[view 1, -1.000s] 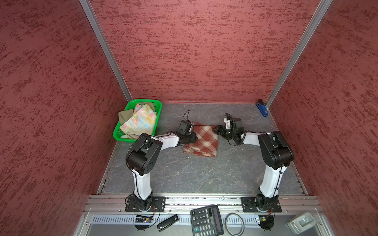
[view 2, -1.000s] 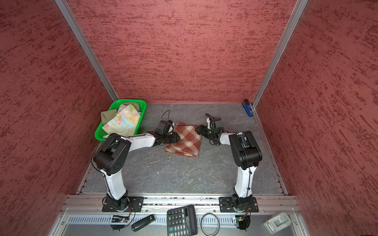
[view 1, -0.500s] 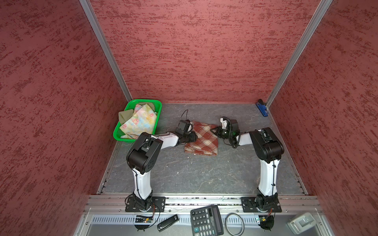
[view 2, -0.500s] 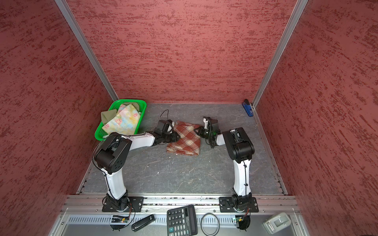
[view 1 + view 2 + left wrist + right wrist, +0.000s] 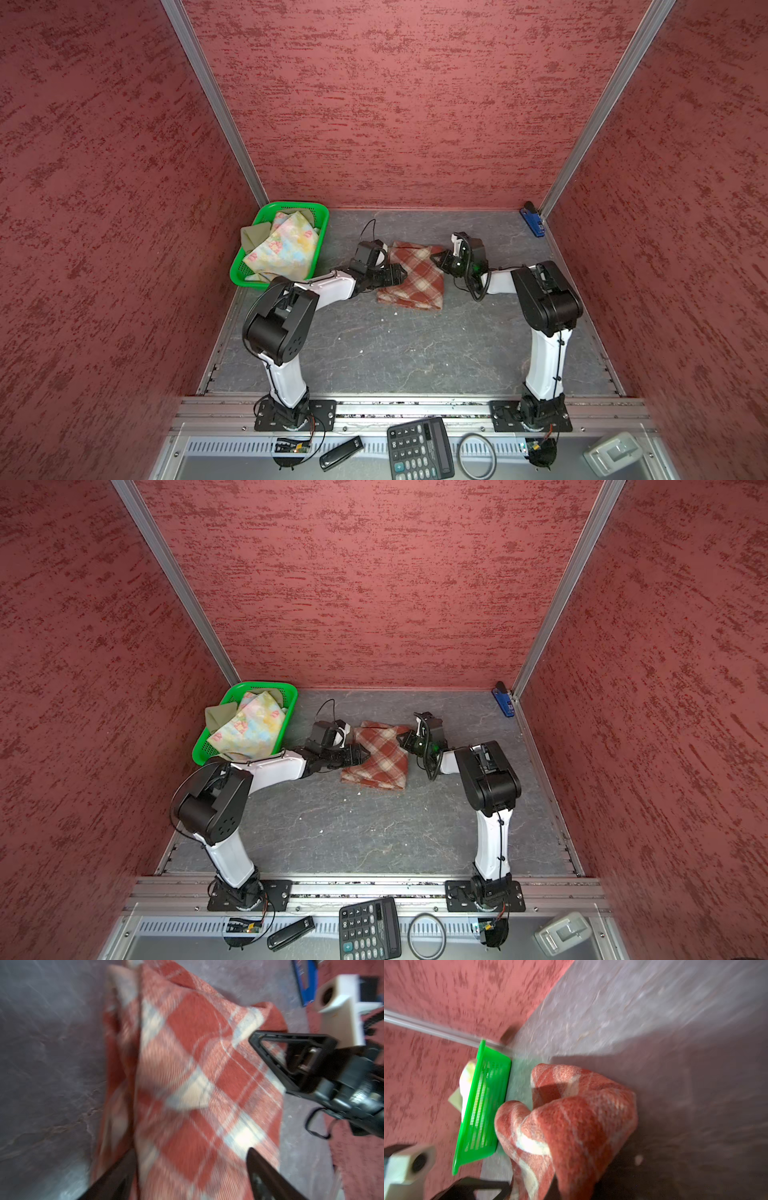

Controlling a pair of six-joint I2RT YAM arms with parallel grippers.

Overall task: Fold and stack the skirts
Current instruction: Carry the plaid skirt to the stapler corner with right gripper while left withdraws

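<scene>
Right now your red-brown and cream plaid skirt lies folded into a rough rectangle on the grey stone-patterned table, between the two arms. Your left gripper sits low at the skirt's left edge, its fingers spread apart with the cloth running between them. Your right gripper is clamped on the opposite edge, where the fabric bunches up. Further left, the green plastic mesh basket in the back corner holds the pastel yellow-blue flowered skirt on top. The plain olive-khaki skirt pokes out from under it on the left.
</scene>
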